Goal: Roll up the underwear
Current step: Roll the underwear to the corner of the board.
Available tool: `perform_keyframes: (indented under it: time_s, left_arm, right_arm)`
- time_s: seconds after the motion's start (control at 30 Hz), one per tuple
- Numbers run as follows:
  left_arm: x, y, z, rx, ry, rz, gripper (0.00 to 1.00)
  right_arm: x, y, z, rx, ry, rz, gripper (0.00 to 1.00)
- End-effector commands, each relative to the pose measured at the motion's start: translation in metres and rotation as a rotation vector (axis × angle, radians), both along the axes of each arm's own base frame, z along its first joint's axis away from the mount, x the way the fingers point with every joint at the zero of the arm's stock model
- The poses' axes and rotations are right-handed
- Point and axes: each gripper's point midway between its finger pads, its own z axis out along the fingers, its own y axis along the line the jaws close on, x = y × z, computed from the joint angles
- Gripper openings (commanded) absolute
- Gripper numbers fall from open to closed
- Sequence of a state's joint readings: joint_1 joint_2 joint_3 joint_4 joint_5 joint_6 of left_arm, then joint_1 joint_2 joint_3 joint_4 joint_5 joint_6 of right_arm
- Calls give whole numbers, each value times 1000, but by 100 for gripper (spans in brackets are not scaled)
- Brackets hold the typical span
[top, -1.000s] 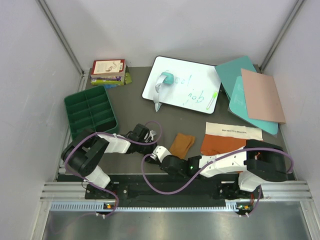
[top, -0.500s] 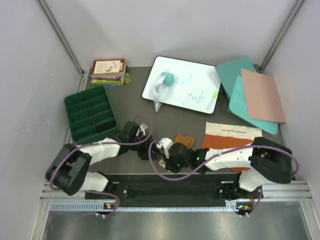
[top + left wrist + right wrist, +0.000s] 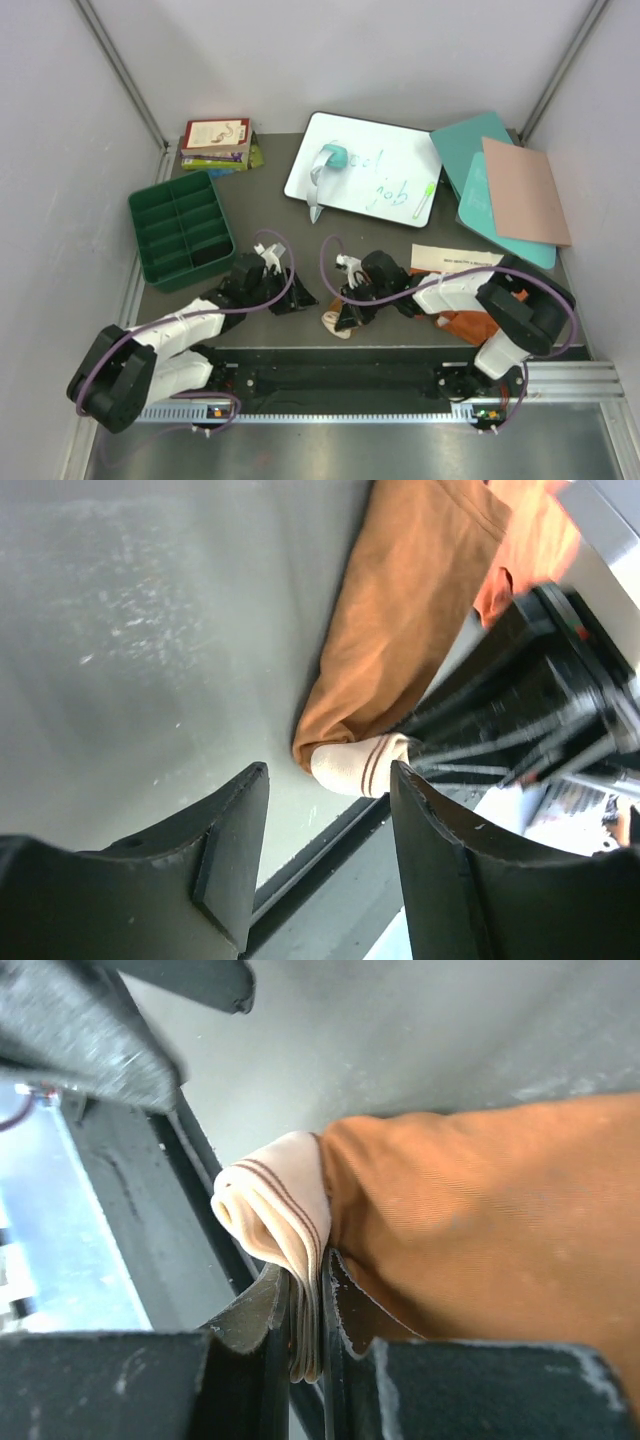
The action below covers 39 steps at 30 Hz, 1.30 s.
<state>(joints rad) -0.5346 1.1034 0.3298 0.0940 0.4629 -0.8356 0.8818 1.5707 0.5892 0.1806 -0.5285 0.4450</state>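
My right pincer [image 3: 308, 1305] has shut narrow on the mustard-tan briefs [image 3: 480, 1210] at the waistband [image 3: 272, 1210], dragged to the surface's [image 3: 150, 630] near edge; my left pincer [image 3: 328, 780] just opened, empty beside it; roll barely begun, I'd say.

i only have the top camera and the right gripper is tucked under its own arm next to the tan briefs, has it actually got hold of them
Observer: Yes. The right wrist view shows the right gripper shut on the cream, striped waistband of the mustard-tan briefs.
Operator: and the left one, is it on the cloth too
Observer: No. In the left wrist view the left gripper is open and gripping nothing; the cloth lies ahead of its fingers.
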Motion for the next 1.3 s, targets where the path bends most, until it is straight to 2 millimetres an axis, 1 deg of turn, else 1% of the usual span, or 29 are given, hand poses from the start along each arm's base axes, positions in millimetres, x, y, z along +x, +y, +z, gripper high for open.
perform_keyframes:
  time_s: [0.0, 0.1, 0.17, 0.2, 0.27, 0.3, 0.33, 0.43, 0.47, 0.5, 0.57, 0.6, 0.67, 0.73, 0.77, 0.83, 0.87, 0.9, 0.93, 0.97, 1.0, 1.03, 1.07, 1.1, 1.13, 1.2, 1.23, 1.27]
  left_arm:
    - [11, -16, 23, -85, -183, -63, 56]
    - [6, -23, 20, -93, -202, -117, 57]
    - [2, -26, 19, -96, -217, -143, 57]
    - [0, -28, 16, -96, -214, -156, 57]
    - [-2, -32, 18, -106, -234, -181, 57]
    - [-4, -34, 15, -106, -229, -196, 57]
    - [-4, -36, 15, -110, -238, -208, 57]
    - [-9, -42, 9, -109, -230, -235, 58]
    - [-7, -44, 10, -114, -239, -238, 58]
    - [-8, -45, 4, -102, -224, -242, 59]
    - [-8, -51, 2, -94, -232, -254, 59]
    - [-10, -52, -6, -74, -216, -264, 59]
    - [-7, -56, -9, -53, -222, -258, 59]
    - [-9, -58, -17, -27, -206, -264, 59]
    - [-4, -58, -19, -7, -213, -244, 57]
    - [-4, -57, -27, 24, -200, -228, 52]
    - [-2, -55, -31, 37, -195, -211, 48]
    - [1, -52, -36, 57, -192, -186, 40]
    - [2, -52, -38, 66, -182, -175, 34]
    - [3, -50, -44, 87, -163, -166, 28]
    - [5, -48, -48, 105, -153, -153, 21]
    - [4, -48, -51, 118, -137, -154, 18]
    - [3, -47, -56, 133, -121, -154, 16]
    - [2, -46, -58, 143, -113, -154, 13]
    - [1, -46, -60, 155, -102, -156, 13]
    - [-1, -46, -63, 173, -93, -162, 12]
    - [2, -47, -63, 182, -97, -157, 11]
    - [-1, -46, -67, 198, -77, -160, 11]
  right_arm:
    - [5, -5, -6, 16, 132, -8, 0]
    - [13, -12, -12, 6, 189, -37, 0]
    - [16, -15, -14, 3, 208, -49, 0]
    - [21, -17, -15, 2, 221, -62, 0]
    - [24, -21, -18, -12, 238, -73, 0]
    - [27, -21, -18, -11, 241, -77, 0]
    - [29, -24, -21, -17, 256, -83, 0]
    - [33, -25, -24, -18, 271, -89, 0]
    - [32, -27, -26, -29, 282, -90, 0]
    - [34, -27, -26, -29, 282, -92, 0]
    - [35, -28, -27, -32, 288, -92, 0]
    - [34, -27, -27, -31, 289, -91, 0]
    - [35, -27, -28, -32, 293, -90, 0]
    - [36, -27, -27, -30, 293, -94, 0]
    - [36, -27, -27, -29, 294, -93, 0]
    - [36, -27, -26, -26, 293, -91, 0]
    - [36, -27, -26, -25, 292, -91, 0]
    - [37, -27, -24, -24, 284, -91, 0]
    - [36, -28, -24, -32, 284, -90, 2]
    - [37, -29, -23, -34, 278, -91, 6]
    - [39, -29, -18, -31, 259, -97, 16]
    - [38, -31, -16, -42, 261, -103, 22]
    - [41, -30, -11, -36, 238, -106, 27]
    - [42, -35, -11, -67, 235, -129, 36]
    - [43, -38, -1, -69, 213, -140, 39]
    - [47, -44, 7, -95, 179, -183, 55]
    - [50, -46, 22, -81, 132, -199, 58]
    - [48, -52, 24, -104, 135, -221, 60]
